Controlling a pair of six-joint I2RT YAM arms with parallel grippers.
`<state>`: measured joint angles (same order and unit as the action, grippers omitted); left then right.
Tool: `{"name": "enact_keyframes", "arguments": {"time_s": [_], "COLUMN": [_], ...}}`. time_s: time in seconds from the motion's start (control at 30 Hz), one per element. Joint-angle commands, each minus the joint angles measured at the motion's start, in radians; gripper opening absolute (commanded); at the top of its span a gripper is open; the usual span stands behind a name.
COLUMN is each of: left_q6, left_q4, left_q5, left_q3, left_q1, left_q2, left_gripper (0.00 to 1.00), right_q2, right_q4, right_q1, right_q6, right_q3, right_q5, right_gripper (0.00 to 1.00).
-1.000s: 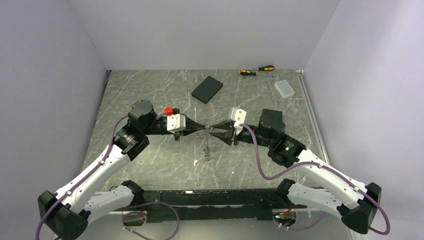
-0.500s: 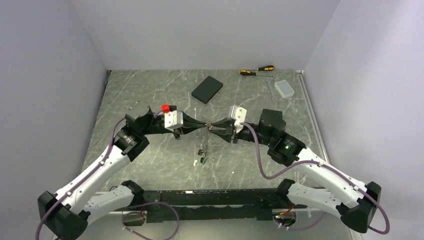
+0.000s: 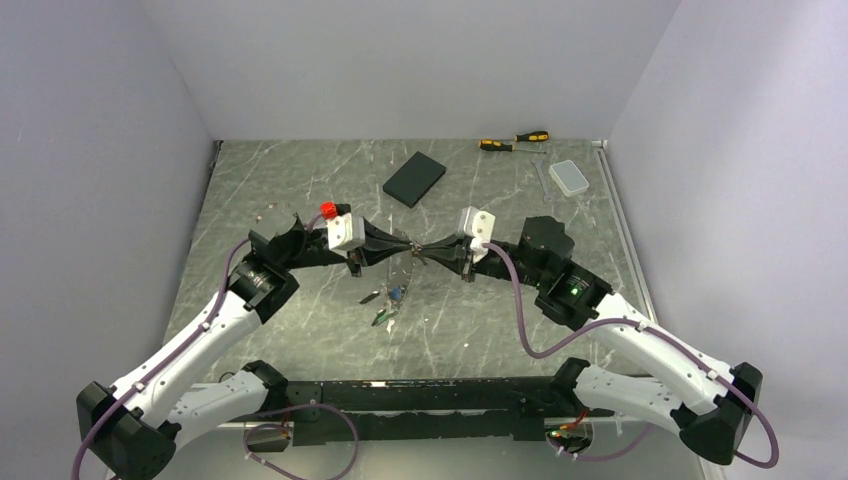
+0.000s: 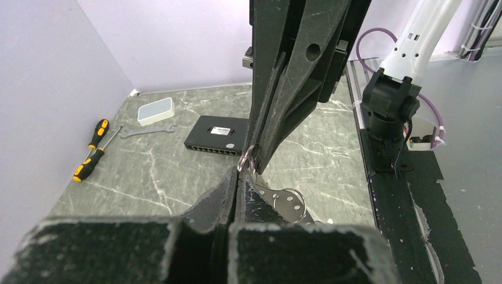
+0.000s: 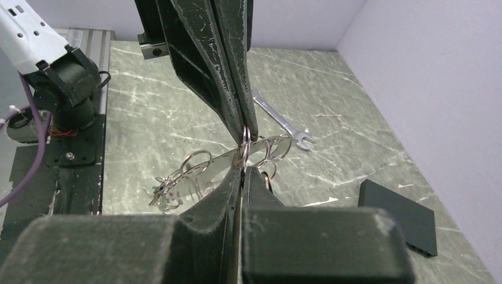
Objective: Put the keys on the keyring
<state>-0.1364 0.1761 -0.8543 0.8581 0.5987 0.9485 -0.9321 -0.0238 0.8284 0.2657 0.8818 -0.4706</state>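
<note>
My two arms meet fingertip to fingertip above the middle of a grey-green marbled table [image 3: 290,185]. My left gripper [image 3: 404,243] reaches in from 9 o'clock and my right gripper [image 3: 425,250] from 3 o'clock, their tips just touching.

Both pairs of fingers are pressed fully together. Each pinches the thin silver wire of the keyring [image 5: 220,158] at nearly the same spot. In the right wrist view, my own dark fingers [image 5: 228,189] rise from the bottom and the left gripper's come down from 12 o'clock, with the wire caught between them.

The keyring is lifted off the table. From above, it slants away from the pinch toward 7 o'clock. The keys [image 3: 389,302] dangle in a small bunch at its low end, with a blue head and a green head showing among the silver. I cannot tell from any view how many keys are threaded on the loop. Smaller wire rings show along it in the wrist views.

A flat black box [image 3: 414,178] lies at 12 o'clock from the pinch. Further off at 1 o'clock are two yellow-and-black screwdrivers [image 3: 514,141]. At 2 o'clock are a silver wrench [image 3: 541,178] and a small clear plastic case [image 3: 571,177].
</note>
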Motion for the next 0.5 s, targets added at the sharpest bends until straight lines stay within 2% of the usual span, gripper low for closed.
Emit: {"name": "enact_keyframes", "arguments": {"time_s": [0.0,0.2,0.37,0.47], "left_q6": [0.042,0.123,0.34,0.415], "left_q4": [0.12,0.174,0.167,0.19], "left_q5": [0.045,0.134,0.294,0.331], "left_q3": [0.012,0.021,0.074,0.084], "left_q1": [0.001,-0.001,-0.002,-0.002], "left_q2": [-0.009,-0.009,0.001,0.0], "left_gripper": [0.0,0.0,0.0,0.0], "right_q2": [-0.004,0.0,0.009,0.008], "right_q4": [-0.031,-0.037,-0.066,-0.092], "right_q1": [0.006,0.008,0.011,0.012], "right_q6": [0.002,0.003,0.012,0.025], "right_q3": [0.037,0.022,0.016,0.011], "right_q5": [-0.045,-0.032,0.002,0.036], "right_gripper": [0.0,0.0,0.0,0.0]}}
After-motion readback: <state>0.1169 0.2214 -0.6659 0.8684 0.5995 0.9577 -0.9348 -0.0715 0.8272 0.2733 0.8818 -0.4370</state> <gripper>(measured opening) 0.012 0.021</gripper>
